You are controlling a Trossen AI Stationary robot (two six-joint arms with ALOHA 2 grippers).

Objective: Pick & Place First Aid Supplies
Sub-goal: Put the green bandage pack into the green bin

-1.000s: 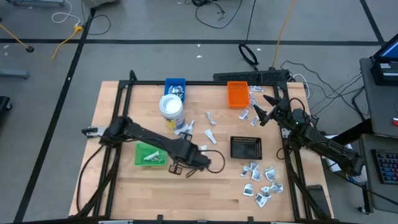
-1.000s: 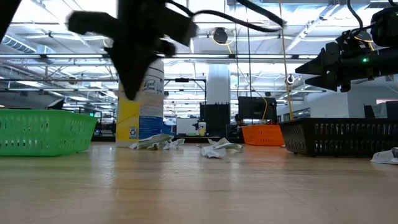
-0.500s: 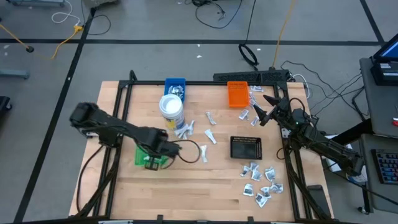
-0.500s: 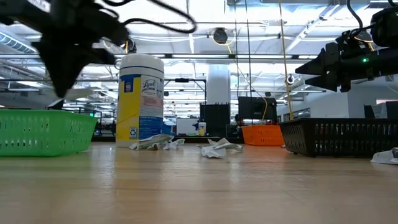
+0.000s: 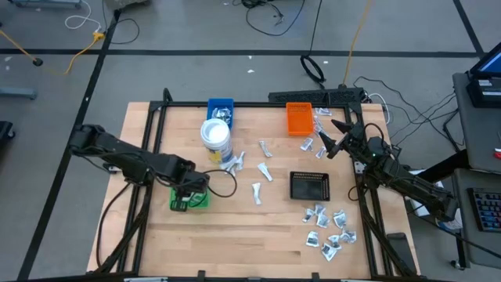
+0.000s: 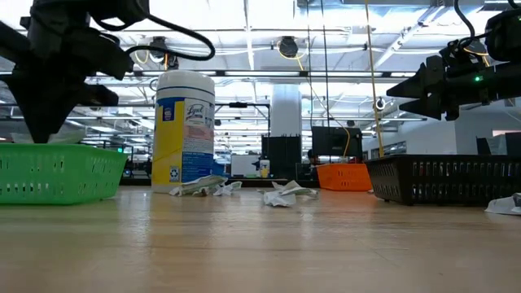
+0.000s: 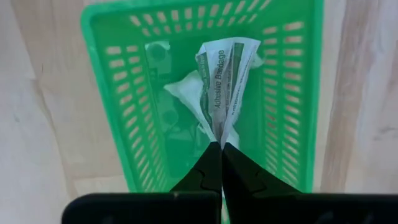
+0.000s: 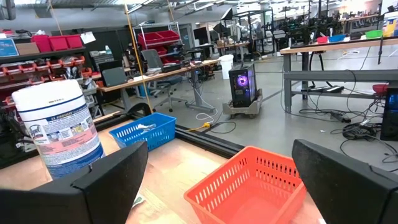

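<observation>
My left gripper (image 7: 221, 157) hangs over the green tray (image 5: 202, 201), pointing down and shut on a white adhesive-bandage packet (image 7: 225, 74). In the low view this gripper (image 6: 41, 122) stands just above the tray's rim (image 6: 57, 148). More white packets (image 7: 177, 99) lie on the tray's floor. Other first aid supplies lie loose on the table: some at mid-table (image 5: 262, 168) and a cluster near the front right (image 5: 329, 231). My right gripper (image 5: 333, 139) waits at the far right, level, open and with nothing in it. My left gripper pinches one end of the bandage packet (image 7: 219, 134) between its two fingers. The fingers come from above, pointing down. The crumpled packet hangs below them over the tray's inside; I cannot tell whether its lower end touches the tray's floor.
A white tub with a blue label (image 5: 215, 137) stands behind the green tray. A blue tray (image 5: 221, 104) and an orange tray (image 5: 299, 119) sit at the far edge, and a black tray (image 5: 310, 186) sits right of centre.
My left gripper has travelled from mid-table toward the table's left edge, staying shut on the packet, and now hangs over the green tray. It covered most of that way in the first half second. The arm has folded back as it went.
</observation>
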